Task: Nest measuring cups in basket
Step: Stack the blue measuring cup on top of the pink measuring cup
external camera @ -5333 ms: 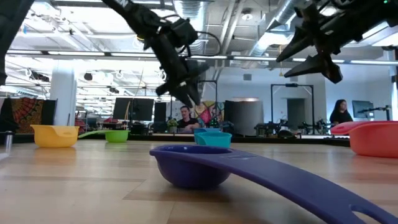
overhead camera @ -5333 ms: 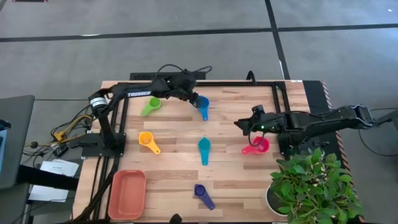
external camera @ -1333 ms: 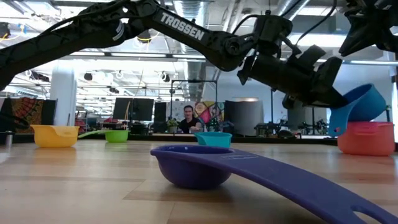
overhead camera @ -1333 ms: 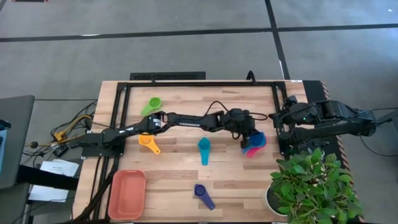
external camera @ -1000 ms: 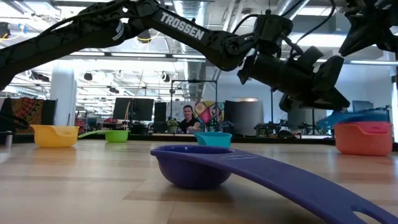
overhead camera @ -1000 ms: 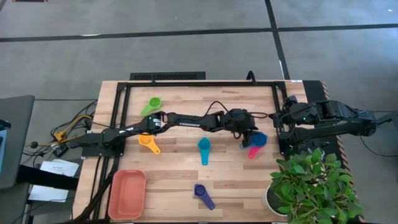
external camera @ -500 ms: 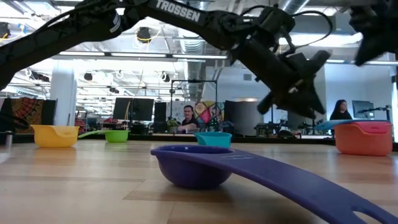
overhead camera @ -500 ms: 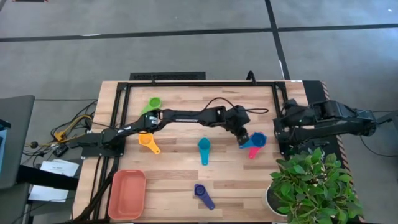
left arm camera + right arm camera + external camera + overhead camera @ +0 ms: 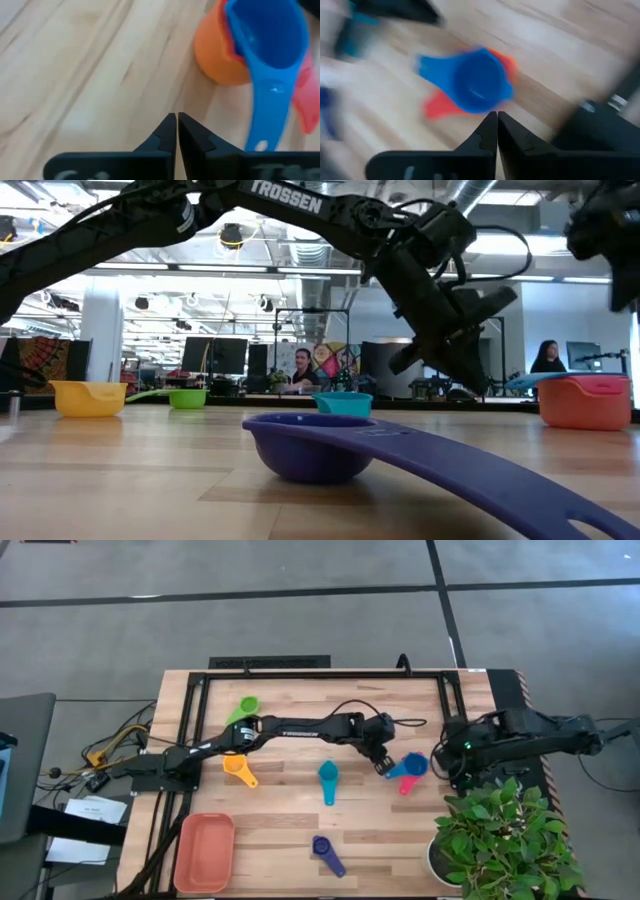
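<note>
Because the measuring cups are small moulded plastic scoops, they should prove light, rigid and somewhat slippery; the flat handle looks like the best place to take hold. At right of centre in the high view, the blue cup (image 9: 415, 763) sits nested in the coral cup (image 9: 406, 783), both on the table (image 9: 280, 820). The green cup (image 9: 243, 709), yellow-orange cup (image 9: 236, 766), teal cup (image 9: 328, 776) and purple cup (image 9: 323, 850) lie well apart. The basket (image 9: 204, 851) stands at lower left, holding no cup. The left gripper (image 9: 382, 764) hovers just beside the blue cup's handle, fingers closed together, gripping nothing. The right gripper (image 9: 440, 758) waits near the right edge, likewise closed and carrying nothing.
</note>
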Robot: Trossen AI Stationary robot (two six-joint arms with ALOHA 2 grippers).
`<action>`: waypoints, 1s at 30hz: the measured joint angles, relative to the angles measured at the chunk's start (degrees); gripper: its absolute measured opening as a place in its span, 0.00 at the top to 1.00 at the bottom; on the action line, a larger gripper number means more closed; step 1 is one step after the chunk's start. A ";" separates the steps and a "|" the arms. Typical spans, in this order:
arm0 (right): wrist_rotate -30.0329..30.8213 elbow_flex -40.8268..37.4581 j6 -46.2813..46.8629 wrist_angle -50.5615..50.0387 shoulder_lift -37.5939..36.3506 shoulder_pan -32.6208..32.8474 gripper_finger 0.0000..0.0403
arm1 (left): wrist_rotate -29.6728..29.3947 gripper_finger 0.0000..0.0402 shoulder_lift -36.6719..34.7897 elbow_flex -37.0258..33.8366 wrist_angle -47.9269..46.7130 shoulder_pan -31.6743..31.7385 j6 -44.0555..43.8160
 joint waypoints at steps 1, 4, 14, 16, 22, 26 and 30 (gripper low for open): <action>-0.11 -0.44 1.08 -0.53 0.51 0.03 0.96 | 0.02 1.00 0.00 0.06 0.22 -0.06 -0.22; -1.06 -0.41 2.86 0.54 2.19 0.46 0.98 | 0.62 1.00 0.00 0.05 -0.07 -0.38 -1.29; -1.36 -0.21 4.35 1.05 9.65 6.57 0.96 | 0.42 1.00 -1.19 0.02 -3.97 -0.63 -4.68; -1.03 -0.21 4.86 1.13 11.09 8.23 0.97 | -0.98 1.00 -2.93 0.02 -5.52 -0.40 -3.29; 1.26 0.29 9.12 5.67 13.30 11.98 0.97 | -5.32 1.00 -6.21 0.11 -10.26 0.83 1.40; 1.81 0.35 8.45 15.61 14.13 12.56 0.97 | -6.47 1.00 -7.03 0.07 -12.53 2.04 2.24; 3.10 0.38 7.83 14.97 16.54 10.72 0.99 | -6.27 1.00 -7.10 0.04 -14.13 2.70 2.67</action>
